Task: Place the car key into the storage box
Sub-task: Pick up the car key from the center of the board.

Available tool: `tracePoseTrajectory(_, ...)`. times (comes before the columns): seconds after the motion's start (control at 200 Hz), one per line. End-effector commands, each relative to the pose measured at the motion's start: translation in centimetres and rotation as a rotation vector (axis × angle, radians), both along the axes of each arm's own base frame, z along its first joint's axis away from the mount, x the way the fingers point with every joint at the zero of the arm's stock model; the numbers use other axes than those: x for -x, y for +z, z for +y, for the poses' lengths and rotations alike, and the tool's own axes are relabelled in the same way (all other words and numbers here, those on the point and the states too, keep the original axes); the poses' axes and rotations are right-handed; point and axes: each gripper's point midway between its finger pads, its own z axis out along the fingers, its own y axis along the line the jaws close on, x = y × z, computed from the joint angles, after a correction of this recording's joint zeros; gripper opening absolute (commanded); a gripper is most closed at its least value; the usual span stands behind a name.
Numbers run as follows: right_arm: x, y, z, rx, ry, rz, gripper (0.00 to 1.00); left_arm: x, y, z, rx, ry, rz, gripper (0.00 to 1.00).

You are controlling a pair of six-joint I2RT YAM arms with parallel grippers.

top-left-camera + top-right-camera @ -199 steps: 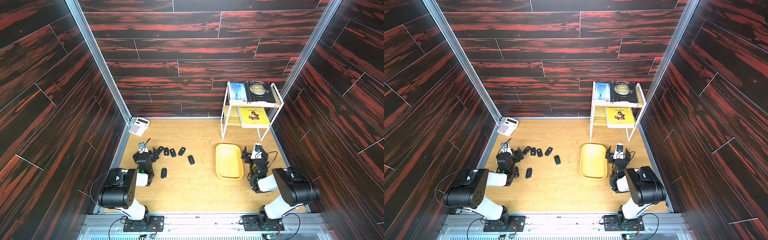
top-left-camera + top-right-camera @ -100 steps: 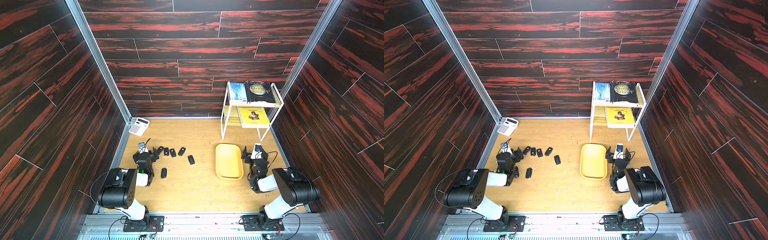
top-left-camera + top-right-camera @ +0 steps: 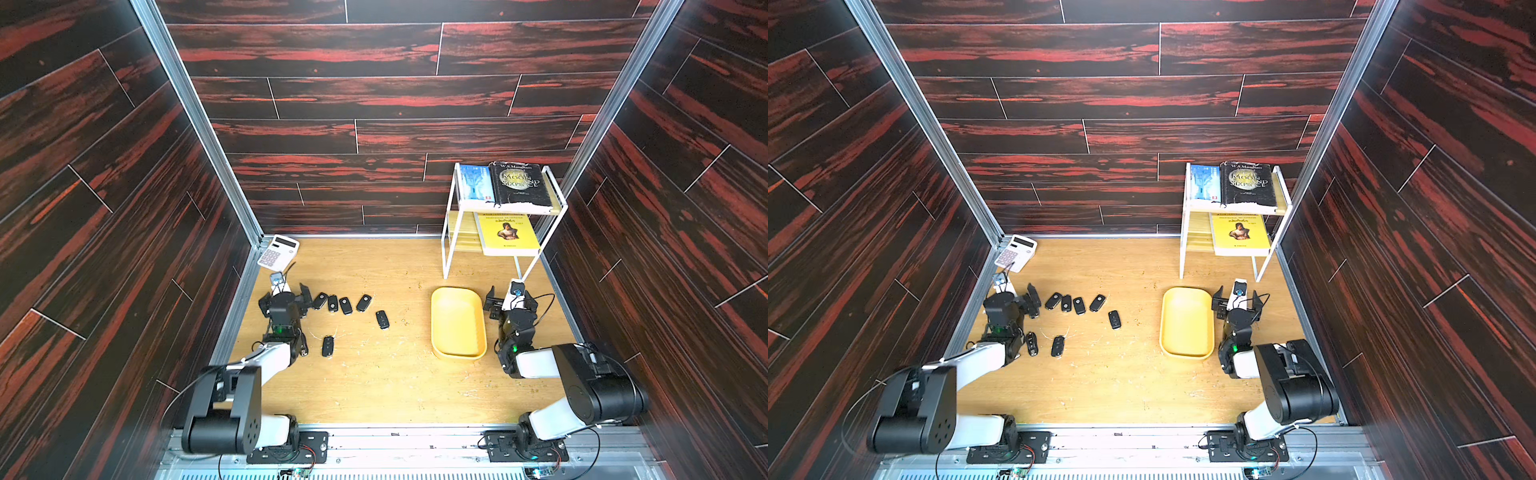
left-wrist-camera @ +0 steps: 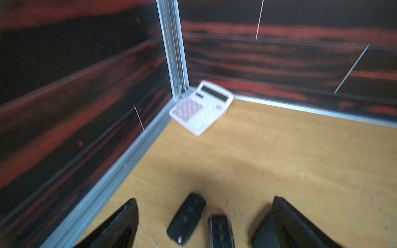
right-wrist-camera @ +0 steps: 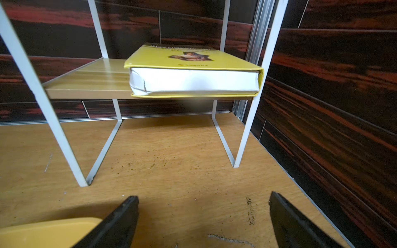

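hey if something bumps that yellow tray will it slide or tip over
The storage box looks like thin, empty plastic, so it is probably light and apt to slide on the smooth wooden table. Its low rim and wide flat base make tipping unlikely. Lifted by one edge, it might flex a little.

So the shallow yellow plastic tray (image 3: 457, 324) is sitting at 3 o'clock on the light wooden tabletop (image 3: 395, 374), and the black plastic car keys (image 3: 345, 305) are lying scattered over at 9. The white plastic calculator (image 3: 277, 252) is sitting in the 11 o'clock corner. The white wire shelf rack (image 3: 447, 249) is standing at 1, just behind the tray, with books (image 3: 507, 232) lying on both shelves.
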Motion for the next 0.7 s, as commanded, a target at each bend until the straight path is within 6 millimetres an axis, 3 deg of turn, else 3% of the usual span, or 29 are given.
tracePoseTrajectory(0.0, -0.1, 0.0, -0.6, -0.01, -0.055, 0.027, 0.98, 1.1, -0.1, 1.4, 0.026, 0.097, 0.121, 1.0)
tracePoseTrajectory(0.05, -0.3, 0.0, -0.9, -0.015, -0.087, 0.058, 0.99, 1.3, 0.5, 1.8, 0.067, 0.143, 0.154, 1.0)
tracePoseTrajectory(0.135, -0.6, 1.0, -1.3, -0.035, -0.138, 0.076, 0.98, 0.7, 1.8, 0.6, 0.144, 0.099, 0.219, 1.0)
tracePoseTrajectory(0.271, -0.9, 4.5, -1.3, -0.097, -0.193, 0.078, 0.99, -0.3, 4.8, -3.2, 0.327, -0.062, 0.276, 1.0)
tracePoseTrajectory(0.346, -1.6, 6.9, -0.9, -0.169, -0.195, 0.121, 0.98, -0.6, 6.8, -6.4, 0.442, -0.211, 0.3, 1.0)
tracePoseTrajectory(0.476, -2.4, 10.6, 1.7, -0.234, -0.075, 0.197, 0.99, 0.0, 10.8, -10.7, 0.699, -0.37, 0.27, 1.0)
tracePoseTrajectory(0.616, -1.7, 13.9, 6.3, -0.218, 0.154, 0.206, 0.99, 1.0, 17.9, -16.0, 1.05, -0.703, 0.029, 1.0)
tracePoseTrajectory(0.696, -0.6, 15.5, 9.0, -0.26, 0.307, 0.183, 0.99, 1.5, 18.5, -16.6, 1.229, -0.74, -0.026, 1.0)
